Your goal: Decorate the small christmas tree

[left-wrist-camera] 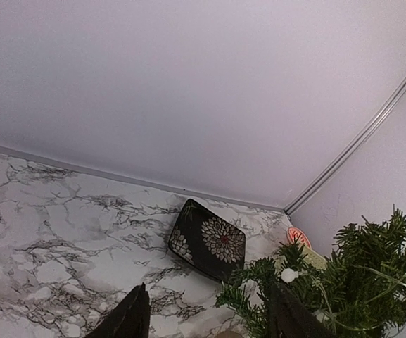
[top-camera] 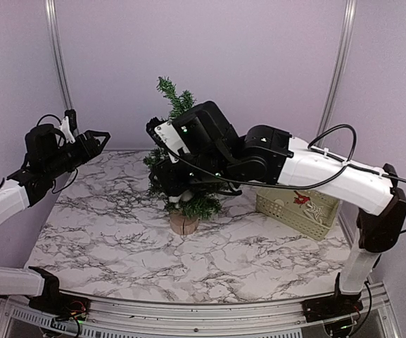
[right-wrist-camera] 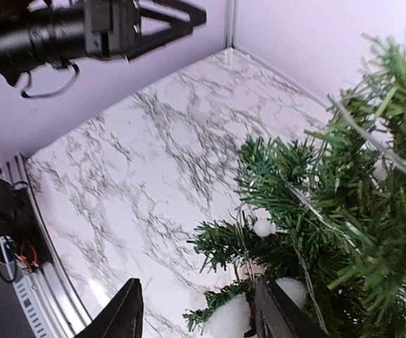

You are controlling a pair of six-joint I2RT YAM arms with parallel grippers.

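Observation:
The small christmas tree [top-camera: 180,105] stands mid-table on a round log-slice base [top-camera: 184,223]; a thin light string with small white bulbs [right-wrist-camera: 262,227] runs through its branches. My right arm reaches across it from the right. The right gripper [right-wrist-camera: 197,317] is open and high against the tree's left side, with white fluffy balls [right-wrist-camera: 234,318] in the lower branches below its right finger [right-wrist-camera: 273,310]. At the far left my left gripper [top-camera: 98,143] hovers above the table, open and empty, facing the tree [left-wrist-camera: 361,282].
A cream basket [top-camera: 297,208] with a red ornament stands to the right of the tree. In the left wrist view a black square plate [left-wrist-camera: 210,239] with a flower pattern lies near the back wall, behind the tree. Walls close the back and sides.

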